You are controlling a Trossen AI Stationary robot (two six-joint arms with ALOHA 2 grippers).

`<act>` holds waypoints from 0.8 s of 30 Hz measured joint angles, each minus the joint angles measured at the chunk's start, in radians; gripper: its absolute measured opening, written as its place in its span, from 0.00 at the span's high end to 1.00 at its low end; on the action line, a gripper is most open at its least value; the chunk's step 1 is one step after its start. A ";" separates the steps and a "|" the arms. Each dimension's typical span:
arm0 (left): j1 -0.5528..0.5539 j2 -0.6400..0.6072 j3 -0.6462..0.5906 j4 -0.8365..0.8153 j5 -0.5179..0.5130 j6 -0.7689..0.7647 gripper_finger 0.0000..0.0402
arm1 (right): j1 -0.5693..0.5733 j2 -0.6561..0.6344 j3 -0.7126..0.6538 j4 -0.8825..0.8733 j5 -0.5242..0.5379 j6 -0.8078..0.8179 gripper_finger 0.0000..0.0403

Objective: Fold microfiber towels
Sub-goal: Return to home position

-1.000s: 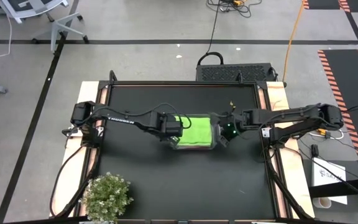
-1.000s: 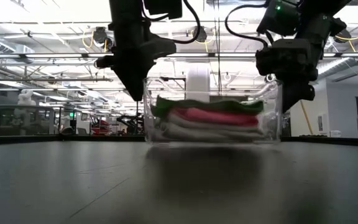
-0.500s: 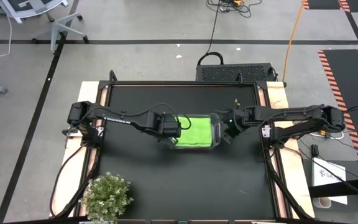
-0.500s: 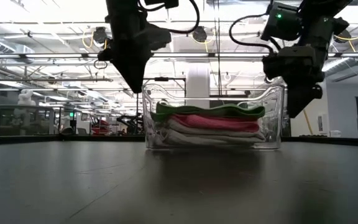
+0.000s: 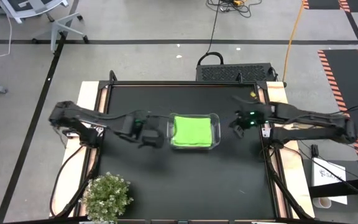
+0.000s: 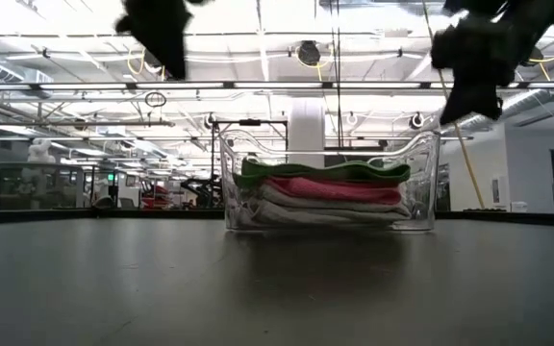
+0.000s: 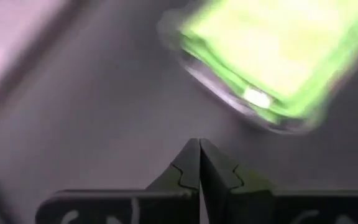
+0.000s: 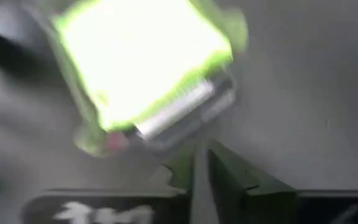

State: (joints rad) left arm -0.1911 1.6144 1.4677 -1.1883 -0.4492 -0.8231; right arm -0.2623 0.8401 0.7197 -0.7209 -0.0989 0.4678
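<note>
homing | L fingers closed, empty, left of bin | R fingers closed, right of it | towels stacked inside | we'd retract high w/o clipping bin

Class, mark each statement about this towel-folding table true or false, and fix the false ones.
1. The green towel lies topmost in the clear bin. True.
2. The pink towel lies beneath the white towels. False: it lies above them, under the green.
3. The left gripper grips the bin's rim. False: it is shut on nothing, apart from the bin.
4. The right gripper is apart from the bin. True.
5. The plant stands at a table corner. True.
</note>
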 joint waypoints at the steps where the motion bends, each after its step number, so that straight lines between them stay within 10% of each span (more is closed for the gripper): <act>1: -0.023 -0.030 -0.012 -0.030 -0.063 -0.021 0.99 | 0.000 -0.039 0.000 0.012 0.000 -0.021 0.93; 7: -0.172 -0.303 -0.260 0.043 -0.229 -0.202 1.00 | 0.003 -0.300 0.000 0.061 -0.015 -0.116 0.99; 14: -0.335 -0.673 -0.749 0.644 -0.371 -0.132 1.00 | 0.026 -0.525 -0.006 0.153 -0.086 -0.116 1.00; 24: -0.191 -0.918 -1.173 1.309 -0.303 0.169 1.00 | 0.031 -0.687 -0.214 0.285 -0.086 -0.027 1.00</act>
State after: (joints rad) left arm -0.3817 0.6962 0.2942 0.1207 -0.7524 -0.6543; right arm -0.2317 0.1533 0.5052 -0.4362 -0.1845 0.4412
